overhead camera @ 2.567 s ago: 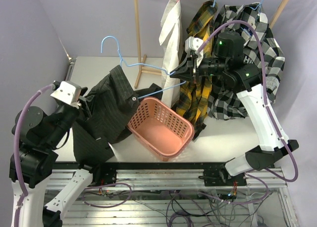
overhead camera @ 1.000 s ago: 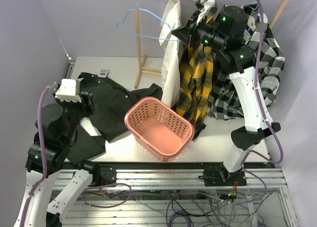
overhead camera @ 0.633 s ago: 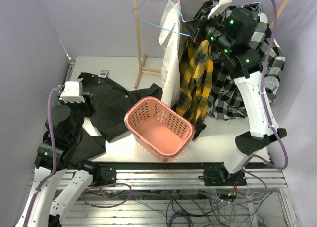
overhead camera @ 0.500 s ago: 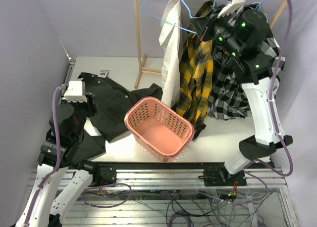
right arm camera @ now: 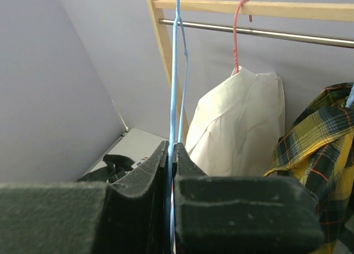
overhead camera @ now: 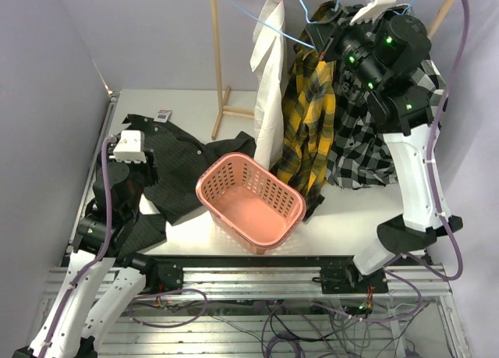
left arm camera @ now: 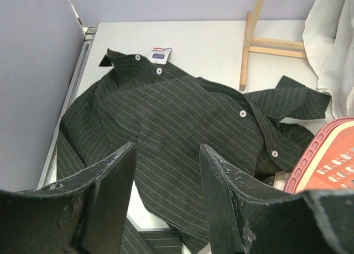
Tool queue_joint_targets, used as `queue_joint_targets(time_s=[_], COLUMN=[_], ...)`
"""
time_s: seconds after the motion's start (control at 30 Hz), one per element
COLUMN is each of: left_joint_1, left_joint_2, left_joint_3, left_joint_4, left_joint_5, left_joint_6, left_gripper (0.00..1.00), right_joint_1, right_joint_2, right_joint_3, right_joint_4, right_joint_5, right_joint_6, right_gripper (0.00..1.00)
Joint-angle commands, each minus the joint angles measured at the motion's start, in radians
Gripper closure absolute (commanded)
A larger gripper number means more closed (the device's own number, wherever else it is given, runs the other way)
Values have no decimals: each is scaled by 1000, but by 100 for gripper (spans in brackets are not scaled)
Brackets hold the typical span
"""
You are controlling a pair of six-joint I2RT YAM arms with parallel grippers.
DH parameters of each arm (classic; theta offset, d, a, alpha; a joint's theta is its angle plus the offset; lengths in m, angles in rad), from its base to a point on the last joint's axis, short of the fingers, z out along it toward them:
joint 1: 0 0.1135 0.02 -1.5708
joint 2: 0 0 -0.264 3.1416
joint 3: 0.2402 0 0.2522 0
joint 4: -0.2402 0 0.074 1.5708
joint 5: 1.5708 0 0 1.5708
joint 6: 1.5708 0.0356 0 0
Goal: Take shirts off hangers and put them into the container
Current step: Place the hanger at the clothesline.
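The right tool (right arm camera: 170,154) was clamped shut on a bare light blue wire hanger (right arm camera: 176,71), held high beside the rack rail (right arm camera: 276,34), probably to hook it back there, clear of the work. The left tool (left arm camera: 166,154) hung with its jaws apart and empty above the dark pinstriped shirt (left arm camera: 182,115), seemingly poised to pick it up. That shirt lay crumpled on the worktop (left arm camera: 199,41), white buttons showing, one sleeve just beside the salmon-pink laundry basket (overhead camera: 273,188), not inside it.
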Motion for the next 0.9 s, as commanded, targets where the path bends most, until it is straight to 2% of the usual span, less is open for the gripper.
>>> queue_joint_targets(time_s=[0.0,0.23,0.53,0.87], left_joint_1=[4,3,3,4], left_joint_2=[-20,-50,-45,-23], left_joint_3=[-22,-73,-108,-105], left_joint_4=[66,115,144,140], left_joint_5=[-28,-6,23,26], left_joint_6=[-22,-71,-87,-82], left_gripper=[40,41,41,39], right_joint_1=[-3,-3,-3,-1], right_joint_2=[62,163,218,195], right_joint_3=[47,113,135,53], right_joint_4=[37,66,100,125], right_joint_5=[17,29,25,-126], right_joint_6=[23,42,60,95], right_gripper=[100,100,100,100])
